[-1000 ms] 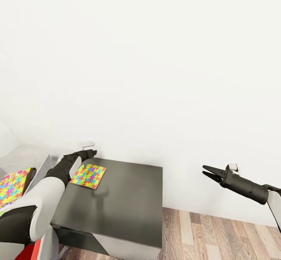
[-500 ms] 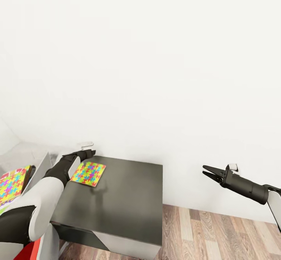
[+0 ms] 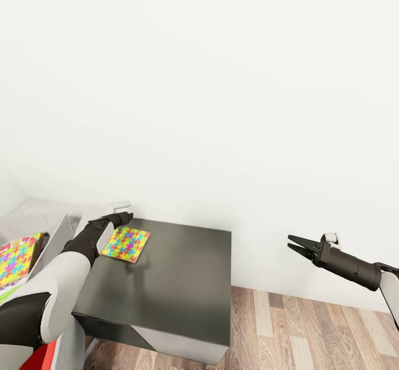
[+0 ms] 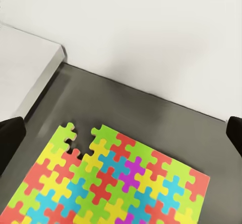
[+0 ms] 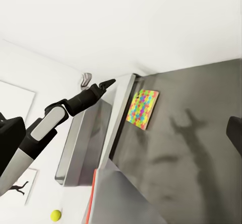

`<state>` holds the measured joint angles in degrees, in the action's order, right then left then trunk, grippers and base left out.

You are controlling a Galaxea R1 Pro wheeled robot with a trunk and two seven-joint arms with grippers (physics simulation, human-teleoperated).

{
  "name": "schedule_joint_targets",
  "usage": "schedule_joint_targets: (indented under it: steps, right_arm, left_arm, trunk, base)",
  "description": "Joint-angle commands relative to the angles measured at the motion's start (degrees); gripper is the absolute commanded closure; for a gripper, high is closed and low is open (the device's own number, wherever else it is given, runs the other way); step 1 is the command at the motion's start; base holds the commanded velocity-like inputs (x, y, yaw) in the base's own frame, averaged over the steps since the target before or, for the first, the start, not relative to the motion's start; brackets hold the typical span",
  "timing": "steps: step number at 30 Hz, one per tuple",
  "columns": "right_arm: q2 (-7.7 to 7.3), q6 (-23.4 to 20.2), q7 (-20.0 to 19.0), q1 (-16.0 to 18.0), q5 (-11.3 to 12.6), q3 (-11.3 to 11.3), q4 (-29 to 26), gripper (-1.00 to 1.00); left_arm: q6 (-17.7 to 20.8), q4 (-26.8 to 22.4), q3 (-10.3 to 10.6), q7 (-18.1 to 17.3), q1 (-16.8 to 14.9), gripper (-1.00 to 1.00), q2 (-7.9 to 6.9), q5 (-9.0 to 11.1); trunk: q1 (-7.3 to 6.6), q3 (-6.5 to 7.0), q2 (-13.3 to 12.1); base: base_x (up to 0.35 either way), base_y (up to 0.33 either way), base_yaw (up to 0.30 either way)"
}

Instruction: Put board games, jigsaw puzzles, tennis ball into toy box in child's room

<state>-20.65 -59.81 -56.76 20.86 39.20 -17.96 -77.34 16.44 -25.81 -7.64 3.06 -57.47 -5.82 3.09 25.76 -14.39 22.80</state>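
Hovering over the dark desk (image 3: 183, 281) in the head view, the left gripper (image 3: 128, 216) is above a puzzle (image 3: 126, 244); right gripper (image 3: 292, 243) spread wide. Left wrist: fingers (image 4: 10, 138) wide, empty, puzzle (image 4: 108, 183) flat below. Right wrist: ball (image 5: 55, 214) far off.

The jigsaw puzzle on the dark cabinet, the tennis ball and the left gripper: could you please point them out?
jigsaw puzzle (image 3: 126, 244): head view, centre of the panel.
tennis ball (image 5: 55, 215): right wrist view, middle of the ball.
left gripper (image 3: 125, 216): head view, between the fingertips.
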Motion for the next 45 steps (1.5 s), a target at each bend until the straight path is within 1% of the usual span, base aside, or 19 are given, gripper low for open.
schedule_joint_targets:
  steps: [1,3,6,9,12,22,41,45]
  right_arm:
    - [-0.01,-0.2,-0.3,0.1,-0.2,0.0,0.0,-1.00]
    - [-0.01,-0.2,-0.3,0.1,-0.2,-0.1,0.0,-1.00]
    - [-0.01,-0.2,-0.3,0.1,-0.2,-0.1,0.0,-1.00]
    - [-0.01,-0.2,-0.3,0.1,-0.2,-0.1,0.0,-1.00]
    - [-0.01,-0.2,-0.3,0.1,-0.2,-0.1,0.0,-1.00]
    - [-0.01,-0.2,-0.3,0.1,-0.2,-0.1,0.0,-1.00]
    - [-0.07,-0.2,-0.3,0.1,-0.2,-0.1,0.1,-1.00]
    - [-0.05,-0.2,-0.3,0.1,-0.2,-0.1,0.1,-1.00]
  left_arm:
    - [0.0,-0.1,-0.1,0.2,-0.1,-1.00,0.02,0.3]
    - [-0.3,-0.1,0.0,0.2,-0.1,-1.00,-0.01,0.2]
    - [-0.6,-0.1,0.0,0.2,-0.5,-1.00,-0.05,-0.5]
    - [-0.7,0.0,0.0,0.2,-1.1,-1.00,-0.06,-2.2]
    - [-0.7,0.0,-0.1,0.3,-1.3,-1.00,-0.07,-3.0]
    - [-0.4,0.0,-0.1,0.3,-2.5,-1.00,-0.15,-3.4]
    - [-0.1,-0.1,-0.1,0.2,-2.8,-1.00,-0.16,-3.6]
    - [-0.1,-0.1,-0.1,0.1,-3.6,-1.00,-0.18,-3.6]
  trunk:
    - [0.03,-0.20,0.1]
    - [0.03,-0.39,0.1]
    - [0.03,-0.67,0.1]
    - [0.03,-0.95,0.1]
    - [0.03,-1.24,0.1]
    - [0.03,-2.17,0.1]
    - [0.03,-3.95,0.1]
    - [0.03,-4.33,0.1]
  base:
    - [0.000,0.000,0.000]
    - [0.000,0.000,0.000]
    - [0.000,0.000,0.000]
    - [0.000,0.000,0.000]
    - [0.000,0.000,0.000]
    - [0.000,0.000,0.000]
    - [0.000,0.000,0.000]
    - [0.000,0.000,0.000]
